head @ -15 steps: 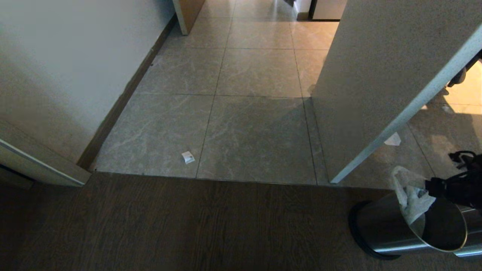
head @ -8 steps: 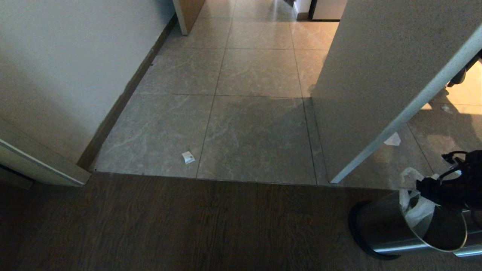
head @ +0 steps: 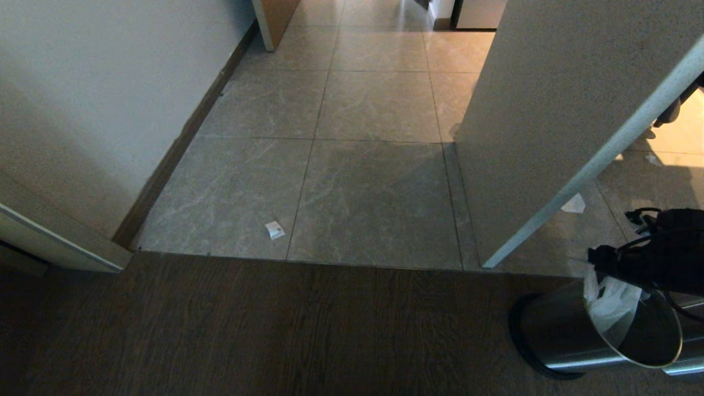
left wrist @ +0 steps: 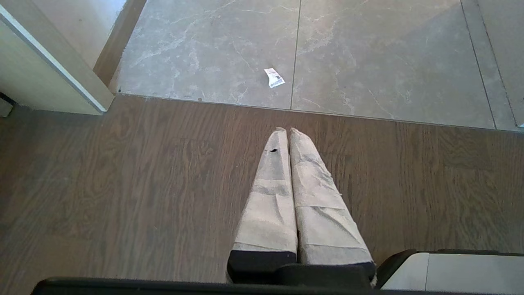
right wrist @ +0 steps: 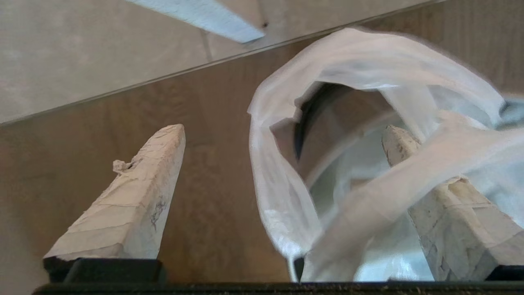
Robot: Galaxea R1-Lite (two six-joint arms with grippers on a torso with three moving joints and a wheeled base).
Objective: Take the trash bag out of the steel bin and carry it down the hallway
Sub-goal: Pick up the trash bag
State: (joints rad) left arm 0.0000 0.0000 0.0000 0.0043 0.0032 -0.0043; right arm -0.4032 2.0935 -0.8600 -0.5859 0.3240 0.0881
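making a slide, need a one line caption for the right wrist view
Open right gripper straddling the white trash bag's rim at the steel bin mouth, above dark wood floor.

I see dark wood-grain floor (head: 275, 330) nearest me, meeting grey marbled tiles (head: 374, 192) at straight threshold. Cream wall (head: 99, 99) on left with brown skirting (head: 181, 137). Pale speckled panel (head: 550, 110) leaning in on right. Small paper scrap (head: 274, 229) on tile. Warm light (head: 682, 132) on far right tiles.

steel bin (head: 572, 335): shiny, upright, on wood floor | trash bag (head: 608, 305): white, crumpled, spilling over rim
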